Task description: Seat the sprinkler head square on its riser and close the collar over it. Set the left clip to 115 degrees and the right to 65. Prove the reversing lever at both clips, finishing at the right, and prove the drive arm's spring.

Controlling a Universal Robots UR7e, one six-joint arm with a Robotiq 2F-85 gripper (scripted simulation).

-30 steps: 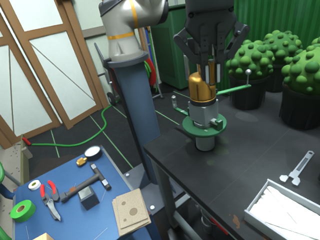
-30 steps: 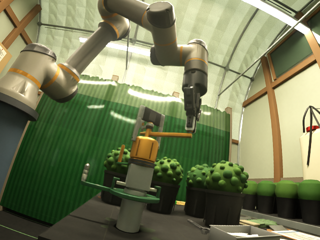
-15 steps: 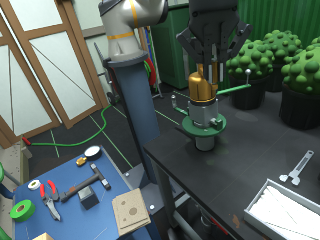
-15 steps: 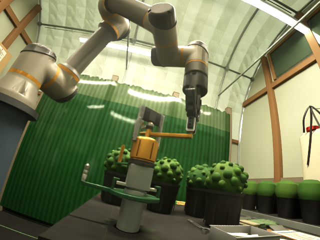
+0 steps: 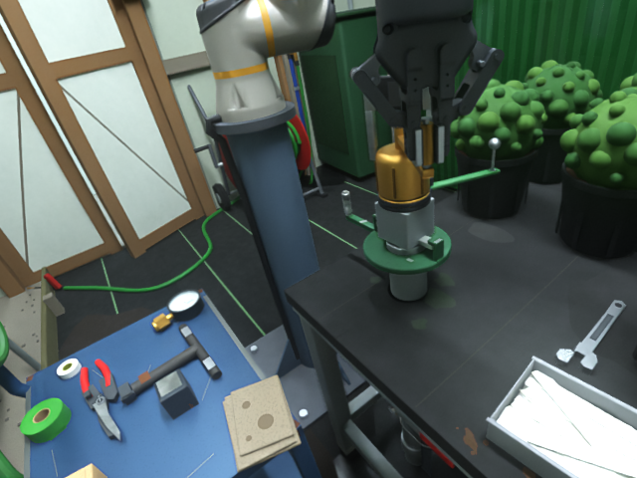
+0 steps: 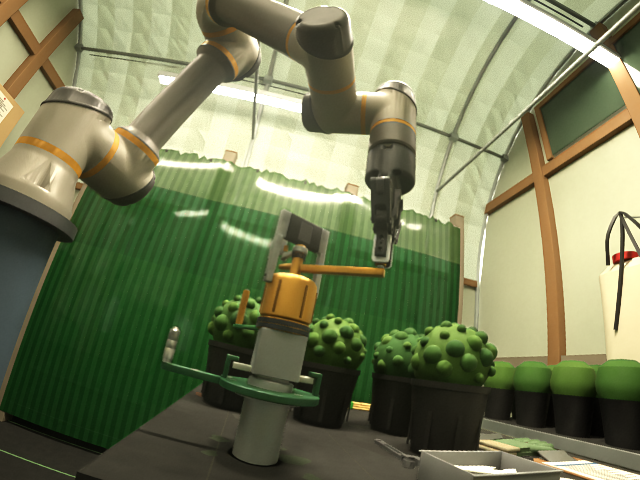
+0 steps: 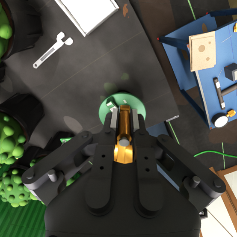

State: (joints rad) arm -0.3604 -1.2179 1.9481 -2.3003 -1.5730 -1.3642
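Note:
The reversing lever (image 6: 242, 308) shows only as a short orange stub behind the brass sprinkler head (image 5: 401, 172) (image 6: 288, 297), partly hidden by it. The head stands upright on the grey collar (image 5: 404, 224) and riser (image 6: 261, 429), above the green dial plate (image 5: 407, 250) (image 7: 122, 108). Two green clip arms reach out, one ending in a grey knob (image 5: 346, 199) (image 6: 171, 338) and one in a ball-topped pin (image 5: 494, 145). The orange drive arm (image 6: 335, 269) (image 7: 123, 120) runs out sideways from the head's top. My gripper (image 5: 428, 146) (image 6: 381, 261) (image 7: 124, 119) grips the outer end of the drive arm from above.
A white tray (image 5: 566, 419) lies at the bench's near right corner, with a flat wrench (image 5: 594, 337) (image 7: 52, 49) beside it. Potted shrubs (image 5: 599, 170) (image 6: 447, 385) line the bench behind the sprinkler. A blue cart (image 5: 149, 391) with hand tools stands below the bench edge, left of the arm's pedestal (image 5: 272, 231).

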